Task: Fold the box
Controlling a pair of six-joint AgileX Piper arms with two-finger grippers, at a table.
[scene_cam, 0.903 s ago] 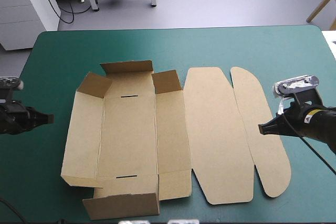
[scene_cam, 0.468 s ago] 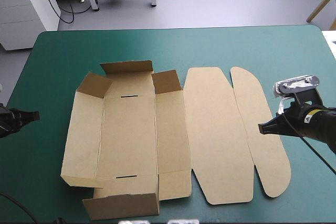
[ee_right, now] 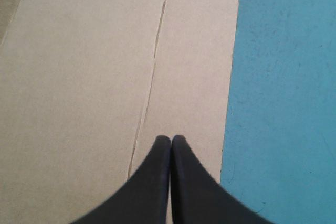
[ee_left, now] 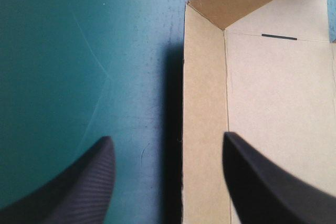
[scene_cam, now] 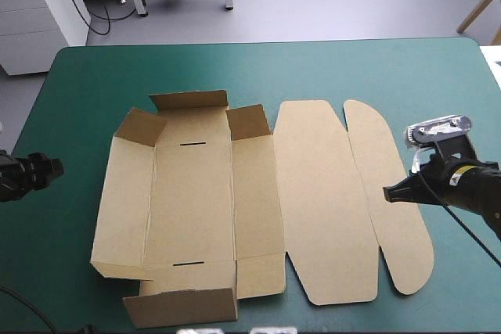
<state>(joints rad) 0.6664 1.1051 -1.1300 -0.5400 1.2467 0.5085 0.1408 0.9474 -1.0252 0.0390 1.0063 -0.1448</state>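
Observation:
The brown box [scene_cam: 192, 201] lies in the middle of the table. Its left, far and near walls are partly raised, and the lid panel and rounded flap [scene_cam: 391, 193] lie flat to the right. My left gripper [scene_cam: 53, 167] hovers near the table's left edge, apart from the box. In the left wrist view this gripper [ee_left: 167, 137] is open, and the box's left wall [ee_left: 202, 103] runs ahead between its fingers. My right gripper [scene_cam: 387, 192] hangs over the rounded flap. It is shut [ee_right: 171, 138] above the flap [ee_right: 194, 51], next to the crease, holding nothing.
Bare teal-green cover [scene_cam: 258, 68] stretches from the box to the table's far edge, and a strip [scene_cam: 462, 271] lies right of the flap. A white cabinet [scene_cam: 39, 13] stands beyond the far left corner.
My left gripper drew back toward the table's left edge, away from the box, and its fingers opened. The right gripper and the box have stayed about where they were.

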